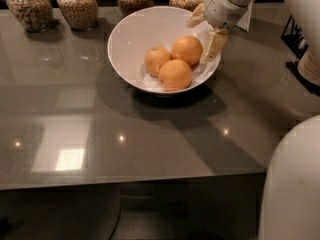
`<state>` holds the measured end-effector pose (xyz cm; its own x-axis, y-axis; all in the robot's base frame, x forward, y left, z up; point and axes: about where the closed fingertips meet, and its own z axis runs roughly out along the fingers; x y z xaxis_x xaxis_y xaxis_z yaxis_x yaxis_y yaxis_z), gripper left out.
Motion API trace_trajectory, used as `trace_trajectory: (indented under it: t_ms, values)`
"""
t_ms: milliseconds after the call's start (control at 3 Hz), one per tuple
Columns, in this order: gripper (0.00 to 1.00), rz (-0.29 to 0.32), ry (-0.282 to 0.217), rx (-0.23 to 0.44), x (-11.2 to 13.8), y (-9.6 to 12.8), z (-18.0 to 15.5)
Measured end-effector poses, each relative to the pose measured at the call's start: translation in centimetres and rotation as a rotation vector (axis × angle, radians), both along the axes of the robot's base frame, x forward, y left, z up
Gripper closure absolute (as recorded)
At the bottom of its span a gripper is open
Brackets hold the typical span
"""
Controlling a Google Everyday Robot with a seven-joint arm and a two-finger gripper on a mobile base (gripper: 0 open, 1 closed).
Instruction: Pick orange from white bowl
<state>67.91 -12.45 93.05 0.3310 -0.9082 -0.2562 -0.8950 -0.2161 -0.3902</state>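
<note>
The white bowl stands on the grey counter and holds three round fruits. The orange lies at the back right of the bowl, deep in colour. A similar-sized fruit lies in front of it, and a smaller, paler one lies to the left. My gripper hangs over the bowl's right rim, just up and right of the orange. It is open and empty, with one cream finger beside the orange and the other farther back.
Several glass jars of grains line the back edge of the counter. A dark wire rack and a stack of plates stand at the right. My white body fills the lower right corner.
</note>
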Motion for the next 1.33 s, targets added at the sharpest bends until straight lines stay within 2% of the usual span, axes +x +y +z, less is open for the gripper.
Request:
trace_trajectory:
  t_ms: [1000, 1333]
  values:
    - [0.29, 0.047, 0.065, 0.012, 1.6, 1.9, -3.0]
    - [0.48, 0.067, 0.081, 0.019, 1.8, 2.6, -3.8]
